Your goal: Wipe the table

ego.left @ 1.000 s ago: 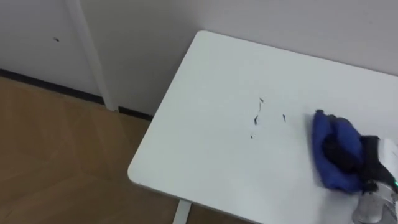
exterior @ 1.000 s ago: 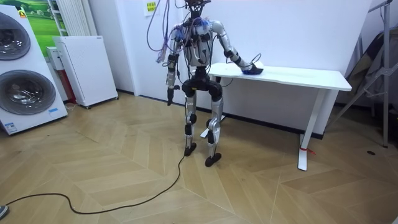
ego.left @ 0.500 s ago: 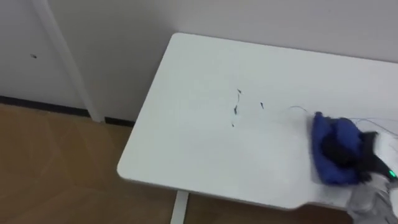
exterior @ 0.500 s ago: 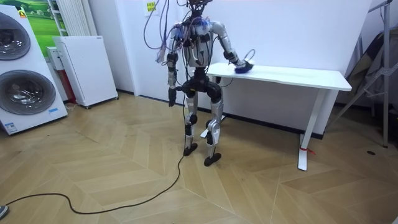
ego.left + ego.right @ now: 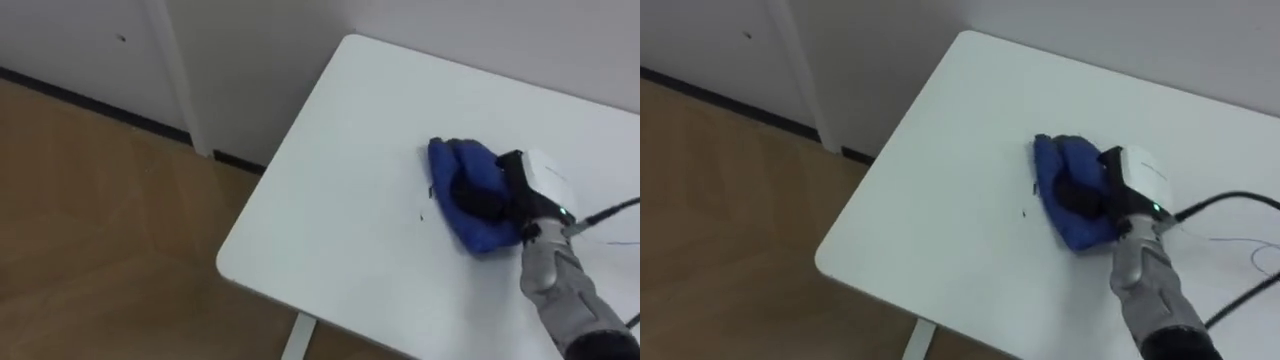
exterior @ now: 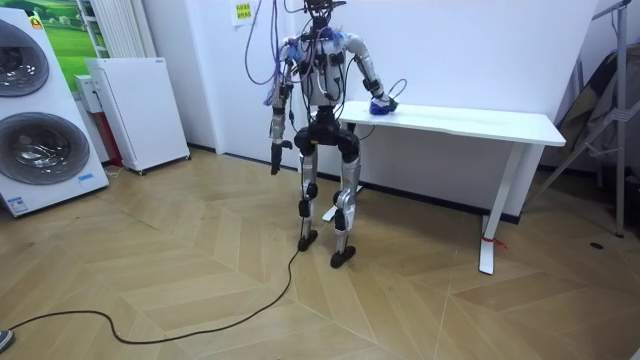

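The white table (image 5: 330, 200) is being wiped with a blue cloth (image 5: 480, 232) clutched in the curled fingers (image 5: 470, 195) of the right hand (image 5: 517, 185); the dark speck (image 5: 421, 216) at the cloth's 8 o'clock is probably to be swept next.

The table (image 5: 340, 190) is plain white, with 2 tiny dark specks and some thin blue lines on it. The cloth (image 5: 447, 165) is deep blue, without pattern. The right hand (image 5: 500, 190) has black fingers and a white back, on a grey forearm. The floor (image 5: 100, 220) is light brown wood laid in a chevron pattern. The wall (image 5: 250, 70) is off-white, edged below by a dark skirting strip (image 5: 70, 95). In the room view, 2 washing machines (image 6: 30, 110) are white with dark round doors, the cabinet (image 6: 140, 110) beside them plain white.
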Motion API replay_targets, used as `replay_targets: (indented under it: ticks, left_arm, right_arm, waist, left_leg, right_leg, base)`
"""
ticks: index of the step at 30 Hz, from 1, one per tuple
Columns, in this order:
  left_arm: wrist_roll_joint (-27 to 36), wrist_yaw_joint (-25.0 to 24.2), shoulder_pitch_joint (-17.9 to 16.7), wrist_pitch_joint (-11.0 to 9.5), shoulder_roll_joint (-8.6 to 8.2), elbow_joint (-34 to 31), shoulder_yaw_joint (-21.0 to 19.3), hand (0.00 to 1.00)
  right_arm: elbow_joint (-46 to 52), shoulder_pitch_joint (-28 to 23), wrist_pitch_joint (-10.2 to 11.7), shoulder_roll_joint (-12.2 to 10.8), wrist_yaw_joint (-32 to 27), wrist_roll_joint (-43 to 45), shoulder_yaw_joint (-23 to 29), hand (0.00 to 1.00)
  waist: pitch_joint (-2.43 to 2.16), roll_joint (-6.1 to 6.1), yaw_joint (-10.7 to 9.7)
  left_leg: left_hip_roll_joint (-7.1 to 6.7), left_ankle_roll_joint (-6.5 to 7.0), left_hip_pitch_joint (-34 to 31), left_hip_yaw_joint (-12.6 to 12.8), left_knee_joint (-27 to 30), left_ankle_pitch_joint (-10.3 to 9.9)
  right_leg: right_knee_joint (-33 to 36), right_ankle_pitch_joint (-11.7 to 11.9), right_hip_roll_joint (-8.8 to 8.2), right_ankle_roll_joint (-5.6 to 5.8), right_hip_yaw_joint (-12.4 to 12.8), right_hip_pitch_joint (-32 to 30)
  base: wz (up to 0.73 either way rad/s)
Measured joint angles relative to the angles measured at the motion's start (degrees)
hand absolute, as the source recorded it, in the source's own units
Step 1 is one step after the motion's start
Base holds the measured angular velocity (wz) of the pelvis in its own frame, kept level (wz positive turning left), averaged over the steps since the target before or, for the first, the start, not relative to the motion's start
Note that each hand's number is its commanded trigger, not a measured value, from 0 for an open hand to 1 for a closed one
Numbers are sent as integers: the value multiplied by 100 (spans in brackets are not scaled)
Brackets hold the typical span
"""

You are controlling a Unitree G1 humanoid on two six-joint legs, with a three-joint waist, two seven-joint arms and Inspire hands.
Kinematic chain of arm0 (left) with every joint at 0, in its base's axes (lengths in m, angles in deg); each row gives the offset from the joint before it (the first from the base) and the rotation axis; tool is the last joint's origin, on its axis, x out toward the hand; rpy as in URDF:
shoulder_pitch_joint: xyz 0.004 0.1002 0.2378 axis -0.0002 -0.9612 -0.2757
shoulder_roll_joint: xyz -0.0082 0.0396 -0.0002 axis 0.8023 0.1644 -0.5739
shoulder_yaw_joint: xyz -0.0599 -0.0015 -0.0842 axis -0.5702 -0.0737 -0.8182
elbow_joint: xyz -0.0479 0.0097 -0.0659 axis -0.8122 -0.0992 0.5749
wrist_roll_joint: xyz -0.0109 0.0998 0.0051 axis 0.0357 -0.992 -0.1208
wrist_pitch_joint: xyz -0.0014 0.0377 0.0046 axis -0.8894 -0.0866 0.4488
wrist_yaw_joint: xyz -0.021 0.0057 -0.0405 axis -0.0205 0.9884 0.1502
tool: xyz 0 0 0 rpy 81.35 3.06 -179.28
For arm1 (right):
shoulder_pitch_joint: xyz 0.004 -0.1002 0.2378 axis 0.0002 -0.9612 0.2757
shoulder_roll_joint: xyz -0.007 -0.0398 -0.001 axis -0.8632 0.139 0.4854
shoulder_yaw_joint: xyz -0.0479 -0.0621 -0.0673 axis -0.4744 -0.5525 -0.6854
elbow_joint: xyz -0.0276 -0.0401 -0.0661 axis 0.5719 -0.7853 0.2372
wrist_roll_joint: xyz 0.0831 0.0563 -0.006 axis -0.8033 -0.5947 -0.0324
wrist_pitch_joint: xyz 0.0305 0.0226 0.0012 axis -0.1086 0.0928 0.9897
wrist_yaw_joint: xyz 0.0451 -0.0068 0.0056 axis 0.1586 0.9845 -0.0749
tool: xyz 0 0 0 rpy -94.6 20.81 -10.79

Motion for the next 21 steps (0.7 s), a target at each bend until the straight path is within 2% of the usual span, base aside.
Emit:
replay_targets:
  ticks: [2,3,7,11,13,14,16,17,18,19,21]
  left_arm:
    - [-28,46,-2,-25,20,19,-244,0]
    - [-21,86,-14,-31,31,51,-339,0]
    - [-20,106,13,-32,38,49,-370,0]
    - [-17,111,32,-31,37,52,-248,0]
    - [-14,90,66,-30,-2,56,-50,0]
    - [-2,91,80,-31,-15,62,7,0]
    - [27,82,138,-28,-22,80,205,0]
    - [27,78,168,-27,-19,81,232,0]
    - [25,68,221,-27,-16,120,304,0]
    - [23,40,341,-22,-17,198,390,0]
    - [25,9,470,-12,-22,224,598,0]
  right_arm:
    - [-173,-279,39,4,-111,-150,456,100]
    - [-406,-395,79,7,-211,-326,720,100]
    - [-977,-617,64,195,-416,-798,1210,100]
    - [-945,-510,-111,193,-483,-795,1128,100]
    - [-659,-318,-447,169,-470,-681,895,100]
    - [-605,-226,-526,166,-460,-619,834,100]
    - [-56,6,-891,17,-366,-198,326,100]
    - [133,66,-952,-54,-297,-60,131,100]
    - [466,237,-986,-177,-139,203,-368,100]
    - [666,548,-1010,-342,42,436,-806,100]
    - [708,1066,-1018,-628,250,590,-1379,100]
  waist:
    - [-30,-38,-119]
    - [-84,-63,-163]
    - [-111,-56,-305]
    - [-107,14,-331]
    - [-90,138,-133]
    - [-75,176,-83]
    - [-47,244,150]
    - [-46,249,196]
    - [-38,222,299]
    - [25,267,396]
    - [64,254,477]
  left_leg:
    - [-30,31,-2,-1,3,-19]
    - [-42,51,5,-1,5,-32]
    - [-61,149,46,-4,43,-97]
    - [-54,161,22,-11,144,-124]
    - [-35,131,-14,-15,207,-177]
    - [-19,132,-23,-8,226,-182]
    - [64,104,-108,62,238,-161]
    - [88,90,-131,74,232,-148]
    - [133,80,-182,97,210,-113]
    - [177,42,-207,108,200,-88]
    - [205,-2,-275,50,200,-49]
  right_leg:
    - [15,-31,-26,51,-28,33]
    - [9,-38,-32,62,-51,49]
    - [17,-47,-49,78,-128,112]
    - [19,-55,-40,91,-89,109]
    - [22,-56,5,91,78,3]
    - [29,-40,29,66,135,-25]
    - [50,19,111,-26,233,-224]
    - [45,25,147,-37,301,-280]
    - [55,35,206,-71,411,-411]
    - [118,47,250,-126,458,-482]
    - [108,88,303,-205,446,-560]
  base:
    - [19]
    - [0]
    - [-2]
    - [-24]
    - [-62]
    - [-67]
    - [-64]
    - [-59]
    - [-45]
    - [-34]
    - [9]
